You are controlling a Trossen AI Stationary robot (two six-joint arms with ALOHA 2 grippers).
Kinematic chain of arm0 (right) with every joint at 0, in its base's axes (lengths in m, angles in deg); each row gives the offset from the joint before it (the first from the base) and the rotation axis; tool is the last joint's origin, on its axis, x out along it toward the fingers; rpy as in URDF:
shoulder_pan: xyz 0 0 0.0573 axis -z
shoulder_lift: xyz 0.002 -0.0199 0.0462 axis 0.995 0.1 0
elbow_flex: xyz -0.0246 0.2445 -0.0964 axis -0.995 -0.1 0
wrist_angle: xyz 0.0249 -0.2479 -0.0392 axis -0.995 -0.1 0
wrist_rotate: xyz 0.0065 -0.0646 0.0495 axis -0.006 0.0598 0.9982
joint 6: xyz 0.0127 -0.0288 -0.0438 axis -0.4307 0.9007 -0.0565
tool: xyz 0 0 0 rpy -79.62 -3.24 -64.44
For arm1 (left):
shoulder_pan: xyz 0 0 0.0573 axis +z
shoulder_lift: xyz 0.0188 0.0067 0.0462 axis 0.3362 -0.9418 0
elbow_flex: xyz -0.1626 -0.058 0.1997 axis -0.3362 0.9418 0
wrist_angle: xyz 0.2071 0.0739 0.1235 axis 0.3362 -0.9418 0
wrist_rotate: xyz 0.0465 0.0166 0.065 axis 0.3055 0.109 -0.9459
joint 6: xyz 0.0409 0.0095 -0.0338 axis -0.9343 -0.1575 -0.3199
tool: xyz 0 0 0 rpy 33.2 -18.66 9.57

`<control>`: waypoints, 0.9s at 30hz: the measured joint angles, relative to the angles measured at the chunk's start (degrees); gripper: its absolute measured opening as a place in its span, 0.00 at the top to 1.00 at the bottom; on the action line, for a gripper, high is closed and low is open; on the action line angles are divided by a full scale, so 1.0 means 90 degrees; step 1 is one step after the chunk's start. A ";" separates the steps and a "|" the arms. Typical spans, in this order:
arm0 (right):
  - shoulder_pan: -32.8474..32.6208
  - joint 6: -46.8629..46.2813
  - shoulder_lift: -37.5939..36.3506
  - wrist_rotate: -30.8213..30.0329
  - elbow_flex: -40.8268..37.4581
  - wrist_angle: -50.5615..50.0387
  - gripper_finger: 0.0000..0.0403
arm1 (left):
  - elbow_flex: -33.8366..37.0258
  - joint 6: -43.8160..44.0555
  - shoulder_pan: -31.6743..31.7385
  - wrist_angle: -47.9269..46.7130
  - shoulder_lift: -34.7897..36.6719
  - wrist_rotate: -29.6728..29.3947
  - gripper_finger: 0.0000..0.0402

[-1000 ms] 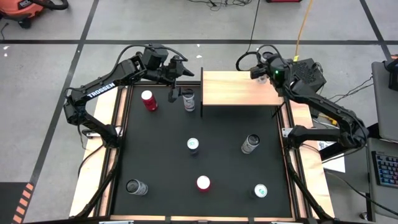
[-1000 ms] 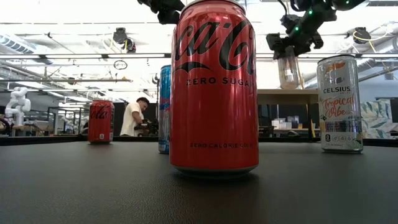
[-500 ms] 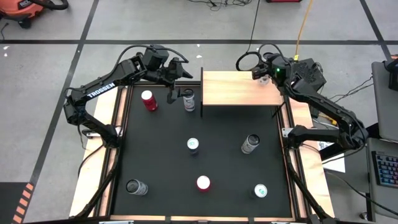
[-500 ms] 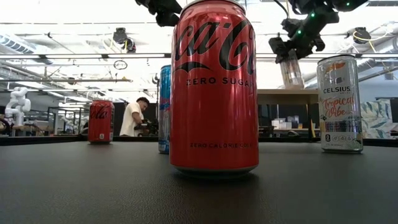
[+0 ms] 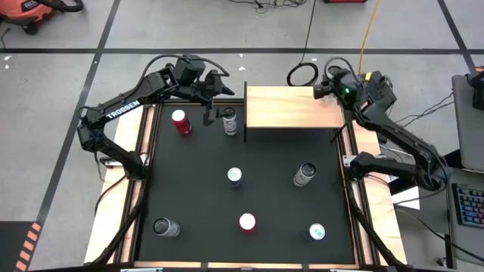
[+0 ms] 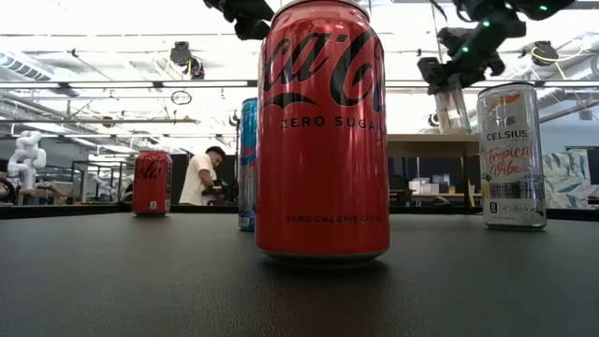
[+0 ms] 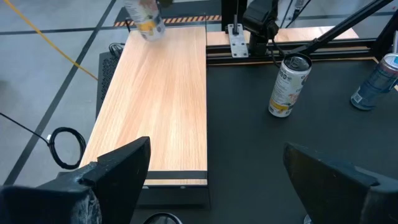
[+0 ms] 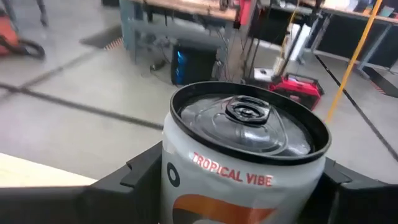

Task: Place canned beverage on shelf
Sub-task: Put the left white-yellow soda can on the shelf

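Tropical Vibe can [image 8: 245, 155] clamped in right tool [image 5: 327, 88], hanging over the shelf [image 5: 291, 107] at its far right corner. Left tool [image 5: 215, 97] wide open, holding nothing, just off the shelf's left edge above the worktop [image 5: 197, 189].

Can [image 8: 245, 155] sits between my right fingers: white body, "TROPICAL VIBE" lettering with orange below it, silver lid, tab unopened. Hangs tilted in air above shelf [image 5: 291, 107], toward its 2 o'clock corner.

Shelf is flat pale-wood board on black supports, at table's 1 o'clock. Top bare.

Seven other cans stand on black table, well apart from shelf.
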 joint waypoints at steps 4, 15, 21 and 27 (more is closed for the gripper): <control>0.0002 0.0119 -0.0593 0.0477 -0.0703 0.1005 0.41 | 0.0000 -0.0002 0.0002 0.0016 0.0002 0.0000 0.08; 0.0110 0.0569 -0.0397 0.0434 -0.0878 0.0989 0.41 | 0.0000 -0.0002 0.0000 0.0034 0.0000 0.0000 0.08; 0.0147 0.0588 -0.0296 0.0401 -0.0878 0.1120 0.40 | 0.0000 -0.0002 0.0001 0.0034 0.0002 -0.0002 0.08; 0.0199 0.0681 -0.0166 0.0322 -0.0875 0.1254 0.40 | 0.0000 -0.0002 0.0001 0.0034 0.0002 -0.0007 0.08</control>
